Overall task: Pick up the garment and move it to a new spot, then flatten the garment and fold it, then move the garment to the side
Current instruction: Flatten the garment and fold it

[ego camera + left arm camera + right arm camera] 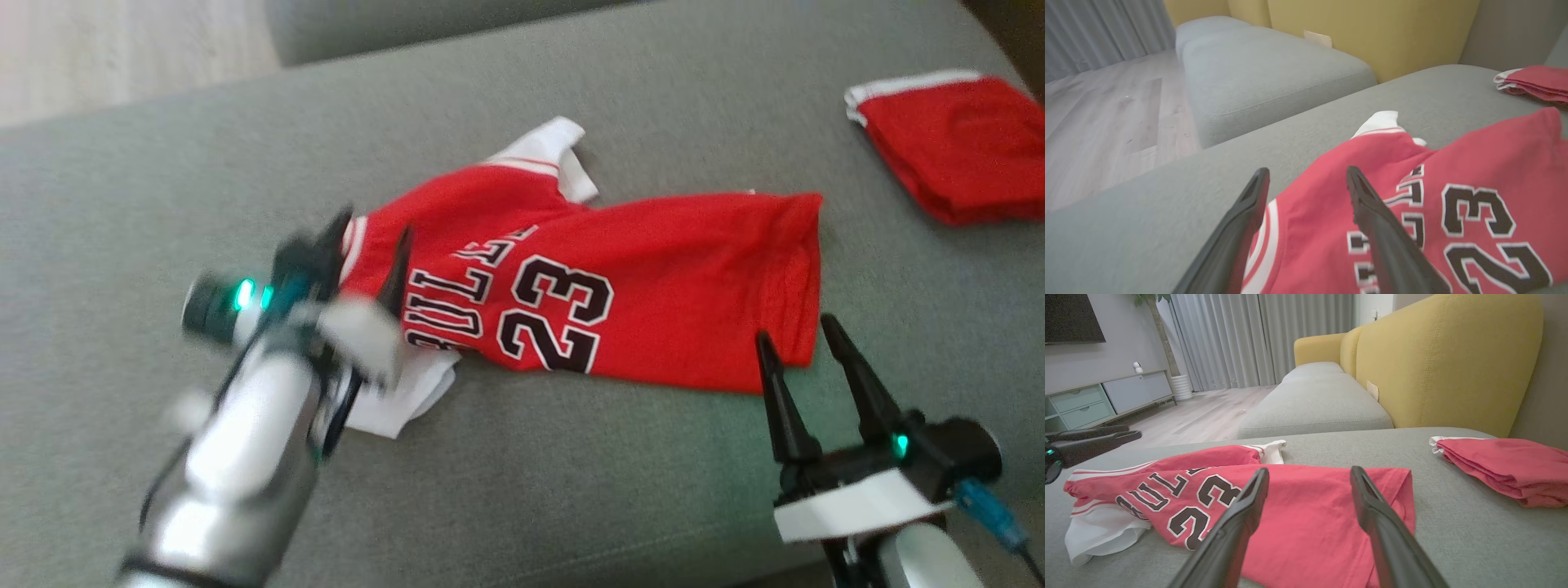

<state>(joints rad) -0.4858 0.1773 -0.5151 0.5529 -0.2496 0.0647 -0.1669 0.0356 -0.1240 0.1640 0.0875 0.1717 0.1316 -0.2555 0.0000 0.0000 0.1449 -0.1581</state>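
Note:
The garment is a red jersey with white sleeves and a black "23", lying spread but creased on the grey cushion. My left gripper hovers open over the jersey's neck end, nothing between its fingers; the arm is motion-blurred. In the left wrist view that gripper straddles the striped collar edge of the jersey. My right gripper stands open just off the jersey's hem corner, apart from the cloth. The right wrist view shows this gripper above the jersey.
A folded red garment with white trim lies at the cushion's far right. Beyond the cushion are a second grey seat, a yellow backrest and wooden floor on the left.

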